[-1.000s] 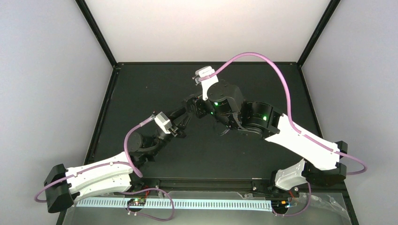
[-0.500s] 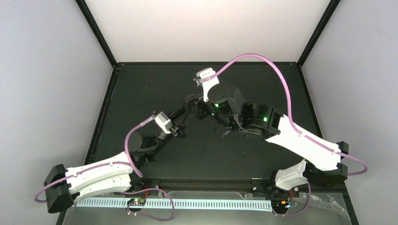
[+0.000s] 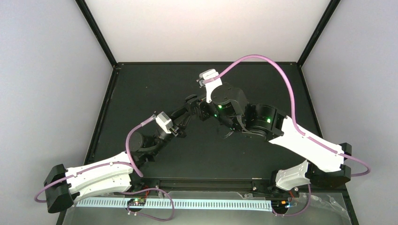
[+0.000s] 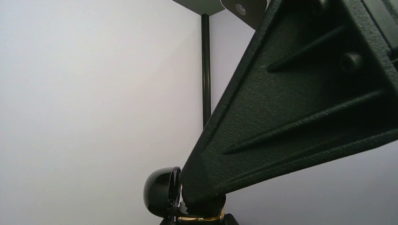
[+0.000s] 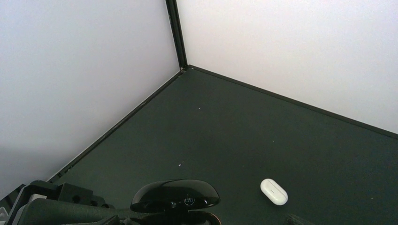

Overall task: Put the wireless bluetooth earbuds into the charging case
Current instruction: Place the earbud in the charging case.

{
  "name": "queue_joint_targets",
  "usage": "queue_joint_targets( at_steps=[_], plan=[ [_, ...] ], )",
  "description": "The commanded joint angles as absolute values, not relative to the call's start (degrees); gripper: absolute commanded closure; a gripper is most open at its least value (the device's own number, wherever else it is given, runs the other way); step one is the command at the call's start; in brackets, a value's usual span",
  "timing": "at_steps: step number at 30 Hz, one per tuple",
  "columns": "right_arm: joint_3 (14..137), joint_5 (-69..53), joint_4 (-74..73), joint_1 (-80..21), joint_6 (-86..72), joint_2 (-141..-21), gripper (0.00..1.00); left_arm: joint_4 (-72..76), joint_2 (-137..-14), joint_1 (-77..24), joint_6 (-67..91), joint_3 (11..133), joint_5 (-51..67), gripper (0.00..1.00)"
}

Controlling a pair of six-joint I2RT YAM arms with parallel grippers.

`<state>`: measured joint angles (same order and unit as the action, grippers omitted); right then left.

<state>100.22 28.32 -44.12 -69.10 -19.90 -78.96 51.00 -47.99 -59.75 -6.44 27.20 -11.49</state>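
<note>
Right wrist view: the small glossy white oval charging case [image 5: 273, 191] lies flat on the matte black table [image 5: 234, 126], alone and well clear of the walls. Nearer the lens, a glossy black domed piece [image 5: 174, 196] sits over a gold ring at the tip of the left gripper [image 3: 184, 112]. That claw's jaws stand apart, one on each side of the piece; whether they pinch it I cannot tell. The right gripper [image 3: 197, 110], just beside it above the table, stands spread wide.

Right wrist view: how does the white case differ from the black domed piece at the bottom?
The charging case is white and oval; the domed piece is black and wider in frame. The case lies flat on the table; the domed piece sits beside dark arm hardware. Both are smooth and rounded.
</note>
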Motion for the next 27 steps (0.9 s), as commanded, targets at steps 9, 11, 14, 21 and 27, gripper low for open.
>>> queue_joint_targets(
  at_steps=[9,11,14,21,27],
  plan=[
    [96.97,30.95,-45.66,-67.83,-20.78,-75.04,0.10,52.88,-46.86,-60.03,-6.59,28.52,-12.22,0.99],
    [96.79,30.93,-45.57,-67.74,-20.89,-74.81,0.10,52.86,-46.85,-60.03,-6.55,28.56,-12.26,0.98],
    [96.57,30.94,-45.57,-67.72,-20.83,-74.33,0.10,52.82,-46.85,-60.03,-6.43,28.56,-12.22,0.98],
    [95.58,29.46,-44.00,-67.76,-20.39,-73.06,0.10,52.77,-46.85,-60.03,-6.29,28.61,-11.96,0.98],
    [95.17,29.85,-43.22,-67.76,-19.96,-72.11,0.10,52.73,-46.59,-60.03,-5.91,28.56,-11.65,0.98]
  ],
)
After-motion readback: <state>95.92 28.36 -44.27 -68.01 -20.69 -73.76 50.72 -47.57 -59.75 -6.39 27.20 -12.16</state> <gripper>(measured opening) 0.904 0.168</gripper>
